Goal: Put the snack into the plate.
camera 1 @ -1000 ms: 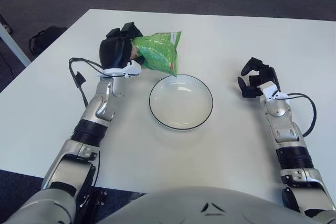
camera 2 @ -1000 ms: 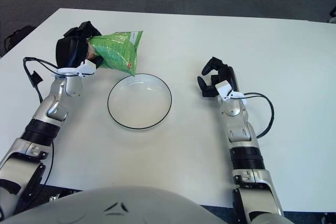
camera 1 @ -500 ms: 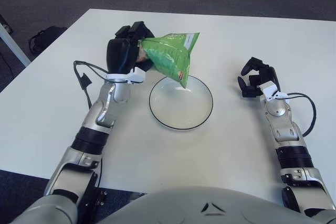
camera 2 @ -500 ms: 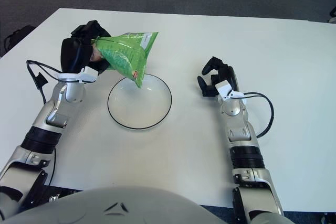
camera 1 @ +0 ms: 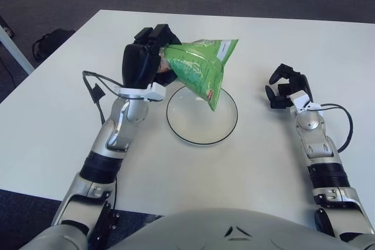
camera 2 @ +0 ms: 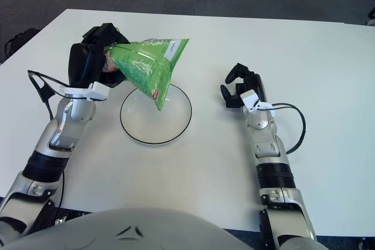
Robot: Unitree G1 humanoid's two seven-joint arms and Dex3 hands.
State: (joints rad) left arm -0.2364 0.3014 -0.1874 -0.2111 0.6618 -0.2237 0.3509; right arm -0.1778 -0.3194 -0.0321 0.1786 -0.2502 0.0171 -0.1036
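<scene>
My left hand (camera 1: 149,62) is shut on a green snack bag (camera 1: 202,69) and holds it in the air over the far part of the white plate with a dark rim (camera 1: 225,130). The bag hangs tilted, its lower corner pointing down at the plate's middle without touching it. The bag also shows in the right eye view (camera 2: 151,67), above the plate (camera 2: 176,127). My right hand (camera 1: 285,89) rests on the table to the right of the plate, fingers curled, holding nothing.
The white table (camera 1: 246,45) extends well beyond the plate on all sides. A black cable (camera 1: 91,89) loops from my left wrist. A dark bag (camera 1: 50,42) lies on the floor past the table's left edge.
My left hand has carried the snack bag to the right and slightly forward, from beside the plate's left rim to above the plate. The right hand has not moved.
</scene>
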